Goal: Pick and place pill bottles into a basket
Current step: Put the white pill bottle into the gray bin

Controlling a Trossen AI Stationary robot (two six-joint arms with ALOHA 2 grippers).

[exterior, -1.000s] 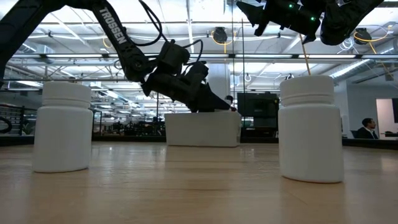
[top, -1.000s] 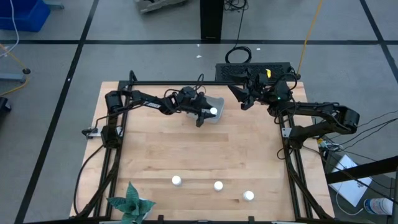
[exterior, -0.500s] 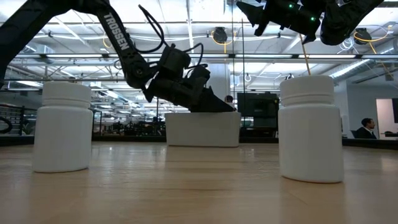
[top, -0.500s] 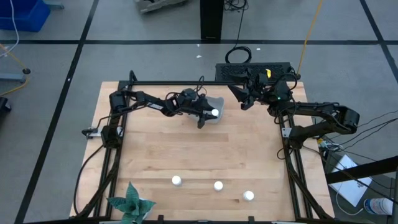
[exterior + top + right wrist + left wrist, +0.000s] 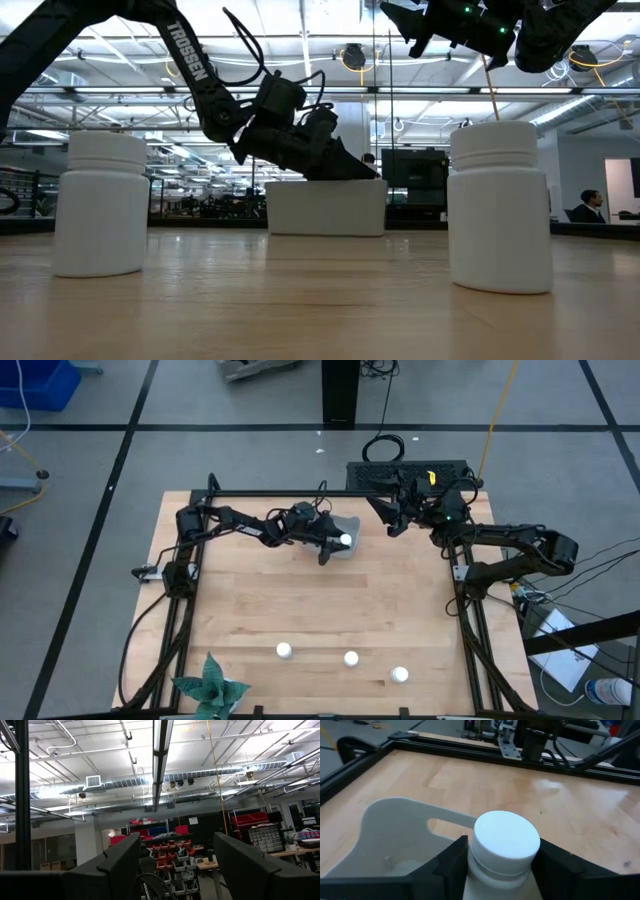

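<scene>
Overhead, the left gripper (image 5: 335, 546) sits at the basket (image 5: 350, 525) near the far edge of the table (image 5: 300, 610), its fingers closed on a pill bottle (image 5: 344, 541) whose white cap faces up. Three more bottles (image 5: 284, 651) stand in a row near the front edge, well apart from the basket. The right gripper (image 5: 392, 512) waits raised over the far side of the table, right of the basket.

From table height, the left gripper (image 5: 345, 165) angles down to the basket's (image 5: 325, 207) top edge. Two upright bottles (image 5: 100, 205) stand close to the camera, long axes vertical, caps on top.

In the left wrist view, the fingers (image 5: 451, 865) clamp the bottle (image 5: 502, 850) on both sides of its body just below the cap (image 5: 506, 836). The bottle's long axis runs across the fingers, cap pointing up. The basket's pale wall and cutout handle (image 5: 395, 830) lie just beside and below it; whether the bottle is fully over the opening cannot be told.

In the right wrist view, the right gripper (image 5: 172, 870) is spread apart and empty, aimed at the room.

To do the release well, the arm should bring the bottle clear inside the rim, lower it near the floor of the basket, then open the fingers only slightly so that the bottle does not bounce out.
</scene>
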